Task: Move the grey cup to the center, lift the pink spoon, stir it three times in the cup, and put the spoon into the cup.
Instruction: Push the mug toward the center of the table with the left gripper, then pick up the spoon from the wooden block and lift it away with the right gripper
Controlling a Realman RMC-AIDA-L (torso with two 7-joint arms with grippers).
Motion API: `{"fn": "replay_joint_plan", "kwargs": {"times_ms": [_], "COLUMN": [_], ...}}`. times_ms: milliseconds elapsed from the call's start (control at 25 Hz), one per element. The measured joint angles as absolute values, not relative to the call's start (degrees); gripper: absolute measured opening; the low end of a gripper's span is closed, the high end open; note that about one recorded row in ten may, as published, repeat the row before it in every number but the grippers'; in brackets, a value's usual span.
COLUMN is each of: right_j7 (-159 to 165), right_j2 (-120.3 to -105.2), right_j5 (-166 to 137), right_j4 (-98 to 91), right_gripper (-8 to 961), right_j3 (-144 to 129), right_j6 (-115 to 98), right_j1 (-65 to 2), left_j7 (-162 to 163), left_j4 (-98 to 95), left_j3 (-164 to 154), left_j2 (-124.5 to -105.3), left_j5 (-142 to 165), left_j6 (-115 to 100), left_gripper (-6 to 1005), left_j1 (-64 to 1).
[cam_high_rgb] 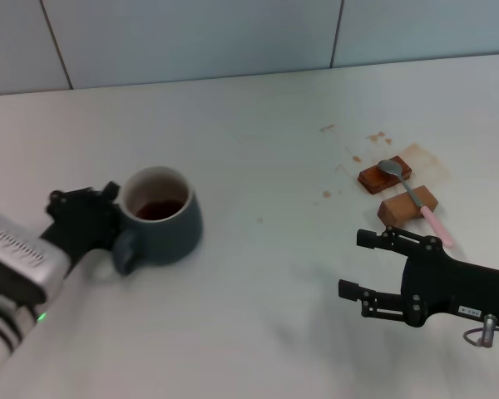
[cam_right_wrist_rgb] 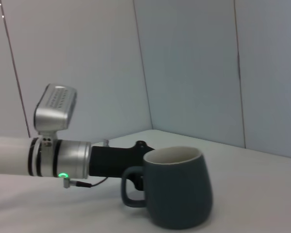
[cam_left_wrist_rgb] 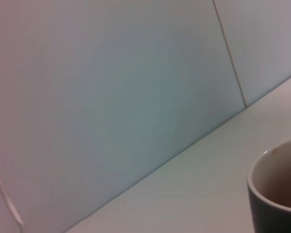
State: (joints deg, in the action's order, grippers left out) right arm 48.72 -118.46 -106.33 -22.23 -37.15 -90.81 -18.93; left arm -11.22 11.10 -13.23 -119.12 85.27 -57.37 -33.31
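We see the cup (cam_high_rgb: 160,214) upright toward the tabletop's (cam_high_rgb: 258,274) left edge, our left pincer (cam_high_rgb: 108,220) at its handle, grip unclear. The spoon (cam_high_rgb: 412,198) lies across two blocks (cam_high_rgb: 397,189) near the right edge; our right pincer (cam_high_rgb: 362,264) hovers open, empty, nearby.

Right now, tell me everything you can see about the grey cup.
The grey cup is a rounded, dark blue-grey mug that looks ceramic, with a white inside and a loop handle. It stands upright on the white table, left of the middle, with dark brown liquid low inside. The left gripper is at its handle side, against the cup. The right gripper is well away from it.
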Motion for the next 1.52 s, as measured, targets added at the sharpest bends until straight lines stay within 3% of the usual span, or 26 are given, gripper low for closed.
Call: {"fn": "replay_joint_plan", "kwargs": {"times_ms": [320, 600, 920, 1280, 1520], "right_j7": [48.68, 48.68, 48.68, 48.68, 49.00], "right_j2": [-118.41, -118.31, -118.39, -118.42, -118.40], "right_j5": [-106.34, -106.34, -106.35, -106.35, -106.35], "right_j4": [-22.24, -22.38, -22.27, -22.24, -22.24], "right_gripper": [817, 816, 817, 816, 817], "right_j3": [-36.64, -36.65, -32.57, -32.10, -32.08], "right_j6": [-91.33, -91.38, -91.48, -91.56, -91.60], "right_j1": [-19.19, -19.29, -19.62, -20.15, -20.15], "left_j7": [-17.33, -21.58, -17.57, 22.68, 39.49], "left_j4": [21.33, 25.08, 23.11, -5.69, -16.97], "left_j3": [-3.56, 1.66, 3.85, 2.98, -8.94], "left_j2": [-119.18, -119.18, -118.15, -117.84, -113.97], "left_j5": [85.44, 86.04, 88.04, 113.55, 117.38], "left_j6": [-49.43, -45.26, -48.87, -69.70, -84.96], "left_gripper": [-2, -2, -1, -1, -1], "left_j1": [-40.07, -42.05, -39.50, -33.48, -29.44]}}
